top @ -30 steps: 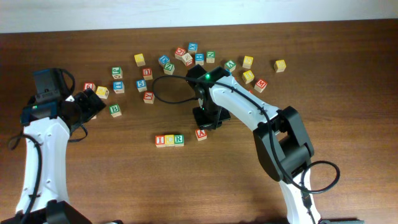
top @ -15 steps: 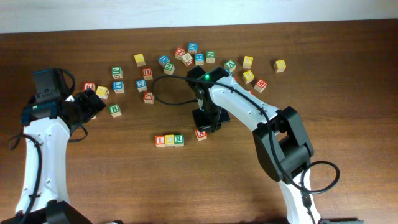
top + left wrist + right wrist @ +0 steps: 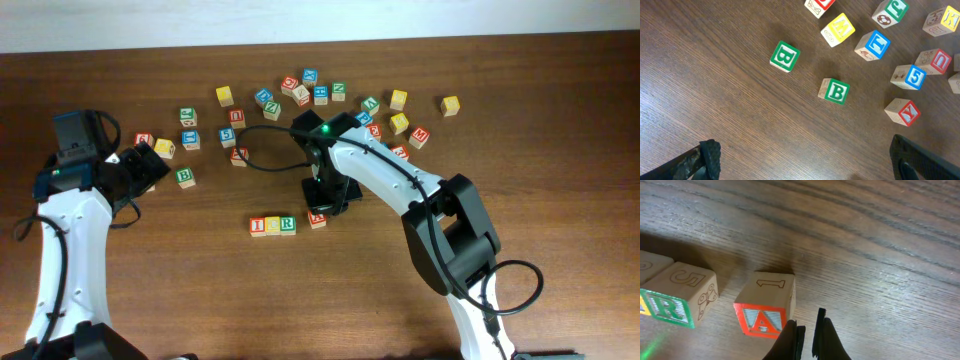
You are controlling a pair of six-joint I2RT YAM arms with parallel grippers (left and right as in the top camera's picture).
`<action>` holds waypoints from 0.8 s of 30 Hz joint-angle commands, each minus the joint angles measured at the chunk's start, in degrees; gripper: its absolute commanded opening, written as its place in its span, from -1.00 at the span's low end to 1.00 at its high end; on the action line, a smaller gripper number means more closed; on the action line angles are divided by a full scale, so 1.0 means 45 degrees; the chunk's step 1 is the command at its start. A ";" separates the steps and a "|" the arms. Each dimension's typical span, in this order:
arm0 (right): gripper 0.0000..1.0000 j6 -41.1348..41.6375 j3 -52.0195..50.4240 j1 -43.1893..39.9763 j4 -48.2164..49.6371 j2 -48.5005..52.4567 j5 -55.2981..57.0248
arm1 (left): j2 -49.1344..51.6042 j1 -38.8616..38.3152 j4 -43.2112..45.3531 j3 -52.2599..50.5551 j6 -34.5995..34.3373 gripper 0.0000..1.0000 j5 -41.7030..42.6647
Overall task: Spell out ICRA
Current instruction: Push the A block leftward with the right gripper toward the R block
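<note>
The red I (image 3: 258, 226), yellow C (image 3: 272, 225) and green R (image 3: 287, 224) cubes stand in a row at mid-table. The red A cube (image 3: 317, 219) sits just right of the R with a small gap. In the right wrist view the A cube (image 3: 762, 312) lies right of the R cube (image 3: 670, 307). My right gripper (image 3: 807, 335) is shut with nothing between its fingers, its left finger against the A cube's right side. It also shows in the overhead view (image 3: 325, 203). My left gripper (image 3: 807, 165) is wide open and empty over bare table at the left (image 3: 150, 165).
Many other letter cubes are scattered across the far half of the table (image 3: 320, 95). Two green B cubes (image 3: 834, 91) and several more lie ahead of my left gripper. The table's far edge (image 3: 320, 45) runs along the top.
My right gripper has slid left, and the A cube has moved left with it, closer to the R. The left arm has not moved.
</note>
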 commanded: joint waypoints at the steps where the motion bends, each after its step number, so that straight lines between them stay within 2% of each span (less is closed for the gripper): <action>1: -0.91 0.0136 -0.0126 0.0083 -0.0010 0.0053 -0.0359 | 0.0034 0.0078 -0.0015 0.0044 -0.0024 0.99 0.0087; 19: -0.91 0.0267 -0.0126 0.0534 -0.0005 0.0053 -0.0427 | 0.0034 0.0078 -0.0015 0.0044 -0.0024 0.99 0.0087; 24: -0.89 0.0272 -0.0126 0.0520 -0.0010 0.0053 0.1166 | 0.0034 0.0078 -0.0015 0.0044 -0.0024 0.99 0.0087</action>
